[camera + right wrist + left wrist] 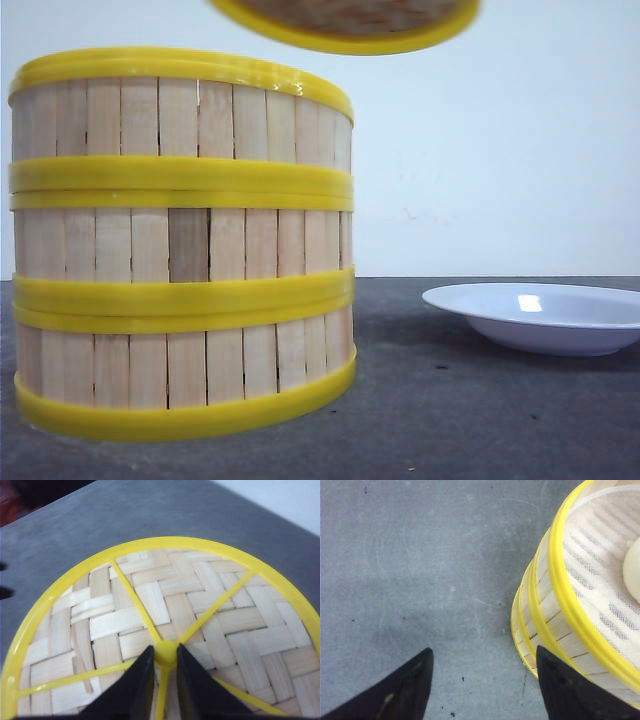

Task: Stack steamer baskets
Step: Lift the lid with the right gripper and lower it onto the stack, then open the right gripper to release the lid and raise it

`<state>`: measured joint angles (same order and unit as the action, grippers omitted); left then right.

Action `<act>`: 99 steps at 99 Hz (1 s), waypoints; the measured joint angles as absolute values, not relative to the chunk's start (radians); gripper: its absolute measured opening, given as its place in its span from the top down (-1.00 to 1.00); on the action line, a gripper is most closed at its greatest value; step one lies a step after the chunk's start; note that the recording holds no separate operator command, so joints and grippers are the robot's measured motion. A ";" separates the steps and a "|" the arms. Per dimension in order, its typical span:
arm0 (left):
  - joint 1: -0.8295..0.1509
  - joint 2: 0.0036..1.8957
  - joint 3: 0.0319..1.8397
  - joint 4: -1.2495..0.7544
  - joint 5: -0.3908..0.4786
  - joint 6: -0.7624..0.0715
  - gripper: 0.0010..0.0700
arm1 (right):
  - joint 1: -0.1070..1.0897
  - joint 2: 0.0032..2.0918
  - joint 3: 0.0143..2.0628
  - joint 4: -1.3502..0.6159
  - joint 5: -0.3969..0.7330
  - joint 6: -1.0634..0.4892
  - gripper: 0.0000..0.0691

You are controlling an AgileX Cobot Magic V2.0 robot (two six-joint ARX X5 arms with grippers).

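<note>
- Dark grey tabletop is seen under everything, with a pale blank wall behind it.
- Left of the white plate, the steamer baskets are stacked three high and roughly in line.
- Beside the stack's foot, the left gripper is held with its fingers spread apart, and nothing is held between them.
- Inside the top basket, a pale cloth liner and part of a pale rounded item are shown.
- Thin slats and plastic rims suggest light, fairly stiff baskets; a hold on the rim or across the wall is judged safest.
- Above the stack, the woven lid is carried, the right gripper being clamped on its yellow knob.
</note>
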<state>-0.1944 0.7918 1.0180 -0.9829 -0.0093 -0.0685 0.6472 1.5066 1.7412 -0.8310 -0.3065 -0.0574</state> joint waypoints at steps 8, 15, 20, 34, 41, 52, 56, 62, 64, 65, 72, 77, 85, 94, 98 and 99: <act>-0.194 0.791 1.018 -0.983 -0.009 -0.068 -0.11 | 0.697 1.540 1.757 -0.831 -0.298 -0.068 0.86; -0.194 0.791 1.018 -0.983 -0.009 -0.068 -0.11 | 0.733 1.568 1.758 -0.827 -0.279 -0.078 0.86; -0.194 0.791 1.018 -0.983 -0.009 -0.068 -0.11 | 0.757 1.589 1.758 -0.825 -0.263 -0.085 0.86; -0.194 0.791 1.018 -0.983 -0.009 -0.068 -0.11 | 0.802 1.650 1.758 -0.817 -0.192 -0.108 0.86; -0.194 0.792 1.018 -0.983 -0.009 -0.068 -0.11 | 0.810 1.669 1.758 -0.817 -0.186 -0.110 0.86; -0.194 0.791 1.018 -0.983 -0.009 -0.068 -0.11 | 0.813 1.686 1.758 -0.810 -0.183 -0.113 0.86; -0.194 0.791 1.018 -0.983 -0.009 -0.068 -0.11 | 0.813 1.692 1.758 -0.810 -0.184 -0.115 0.86; -0.194 0.791 1.018 -0.983 -0.009 -0.068 -0.11 | 0.812 1.703 1.758 -0.810 -0.184 -0.116 0.86; -0.194 0.791 1.018 -0.983 -0.009 -0.068 -0.11 | 0.812 1.706 1.758 -0.810 -0.184 -0.116 0.86; -0.194 0.791 1.018 -0.983 -0.009 -0.068 -0.11 | 0.812 1.708 1.758 -0.810 -0.184 -0.116 0.86; -0.194 0.792 1.018 -0.983 -0.009 -0.068 -0.11 | 0.812 1.715 1.758 -0.809 -0.202 -0.116 0.86; -0.194 0.791 1.018 -0.983 -0.009 -0.068 -0.11 | 0.812 1.716 1.758 -0.809 -0.231 -0.116 0.86; -0.194 0.791 1.018 -0.983 -0.009 -0.068 -0.11 | 0.813 1.716 1.758 -0.807 -0.270 -0.116 0.86; -0.194 0.791 1.018 -0.983 -0.009 -0.068 -0.11 | 0.813 1.716 1.758 -0.808 -0.272 -0.116 0.86; -0.194 0.791 1.018 -0.983 -0.009 -0.068 -0.11 | 0.813 1.716 1.758 -0.808 -0.275 -0.116 0.86; -0.194 0.791 1.018 -0.983 -0.009 -0.068 -0.11 | 0.813 1.716 1.758 -0.808 -0.277 -0.116 0.86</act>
